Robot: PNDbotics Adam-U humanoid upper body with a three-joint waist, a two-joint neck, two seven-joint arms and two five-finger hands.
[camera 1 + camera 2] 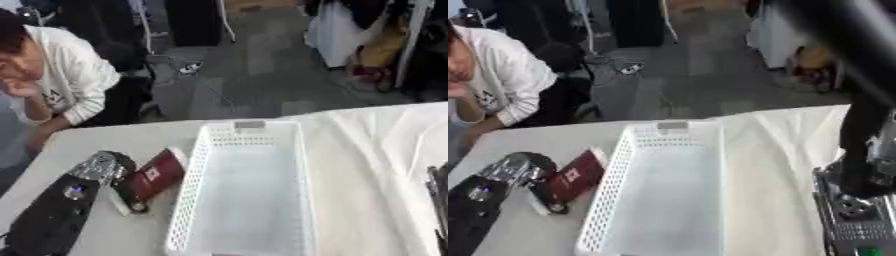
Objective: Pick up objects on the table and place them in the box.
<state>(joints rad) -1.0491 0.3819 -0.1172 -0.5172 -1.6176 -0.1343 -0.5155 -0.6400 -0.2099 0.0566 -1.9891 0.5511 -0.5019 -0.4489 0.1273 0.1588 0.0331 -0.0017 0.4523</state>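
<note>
My left hand [105, 167] sits near the table's [114, 137] left edge, fingers curled around a dark red cup that lies tilted just beside the white perforated box [248, 190]. My right hand [859, 210] shows at the right edge; I cannot tell its fingers' state. The box stands mid-table, reaching toward the far edge.

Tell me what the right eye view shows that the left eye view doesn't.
Only the right eye view shows the right arm in full: a black limb crossing the upper right down to silver parts; its hand's fingers cannot be made out. Only the left eye view shows just a dark sliver at the right edge. Both share the white basket, the dark red object beside it and the left hand touching that object.
</note>
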